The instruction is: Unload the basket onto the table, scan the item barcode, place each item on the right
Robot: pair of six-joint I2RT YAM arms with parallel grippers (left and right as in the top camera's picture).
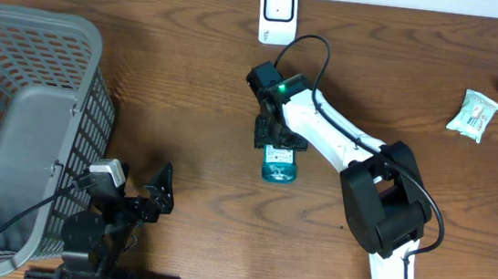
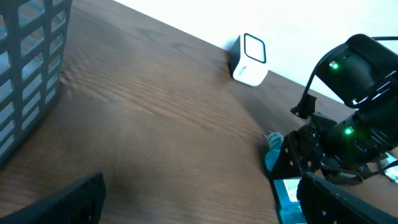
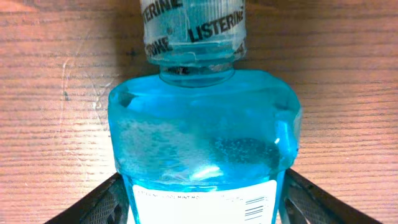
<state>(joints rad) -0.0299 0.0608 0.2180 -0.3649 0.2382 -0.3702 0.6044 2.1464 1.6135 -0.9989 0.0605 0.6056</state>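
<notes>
**Mouthwash bottle down on the table, short of the scanner**

The blue mouthwash bottle [image 1: 279, 165] lies flat on the wooden table [image 1: 172, 77]. It is on the robot's side of the white scanner [image 1: 277, 14] and well apart from it, almost in line with it in the overhead view.

The right gripper [image 1: 276, 142] is over the bottle, on the end nearer the scanner. In the right wrist view its two black fingers [image 3: 102, 202] stand one on each side of the bottle's body. Whether they press on the plastic or only flank it cannot be told.

That same view shows the clear cap [image 3: 193, 28] with its printed band. It also shows the top edge of a white label carrying a barcode [image 3: 252, 208] (only a corner of the bars is in frame), facing up.

The left gripper [image 1: 162, 191] is much farther from the scanner than the bottle, off to the scanner's left. Its fingers are spread wide with nothing between them.

A grey mesh basket [image 1: 95, 116] stands far to the scanner's left. A snack packet [image 1: 473, 115] lies far to its right.
</notes>
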